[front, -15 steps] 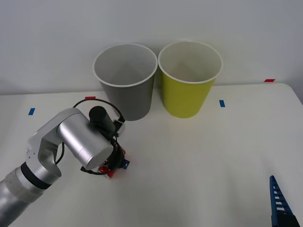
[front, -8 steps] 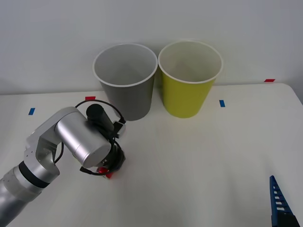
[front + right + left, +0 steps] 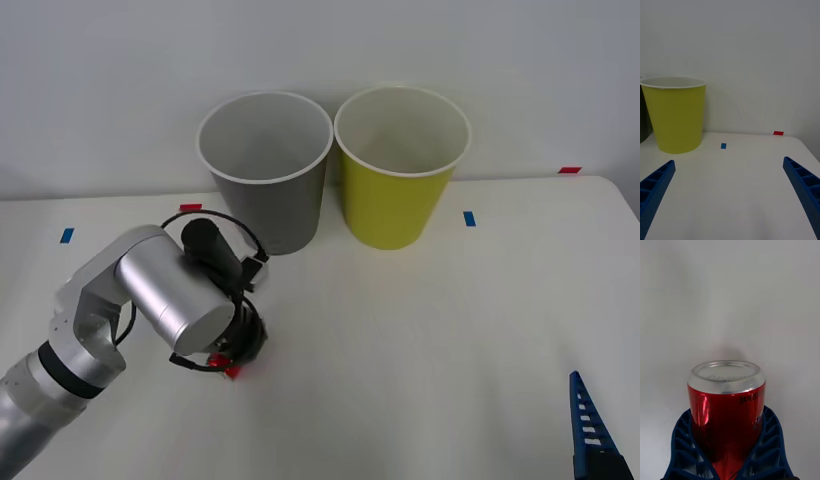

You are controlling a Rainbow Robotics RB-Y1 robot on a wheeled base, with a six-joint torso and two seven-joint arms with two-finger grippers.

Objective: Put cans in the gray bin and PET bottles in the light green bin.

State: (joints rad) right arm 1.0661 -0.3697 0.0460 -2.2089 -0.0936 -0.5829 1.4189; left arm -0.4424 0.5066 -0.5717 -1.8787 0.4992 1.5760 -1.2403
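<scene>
Over the last second the left claw (image 3: 730, 461) has clenched its blue fingers (image 3: 769, 442) onto the red can (image 3: 727, 408), low on the counter (image 3: 420, 330) in front of the gray bin (image 3: 265, 170). Grasp looks made; lifting toward that bin should follow. The right claw (image 3: 730, 195) waits released, well right of the gray bin.

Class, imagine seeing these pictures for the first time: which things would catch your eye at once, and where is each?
Two tall bins stand side by side at the table's far edge, the gray bin on the left and the light green bin on the right. Nearer, the left gripper is shut on the red can, low over the table in front of the gray bin.
</scene>
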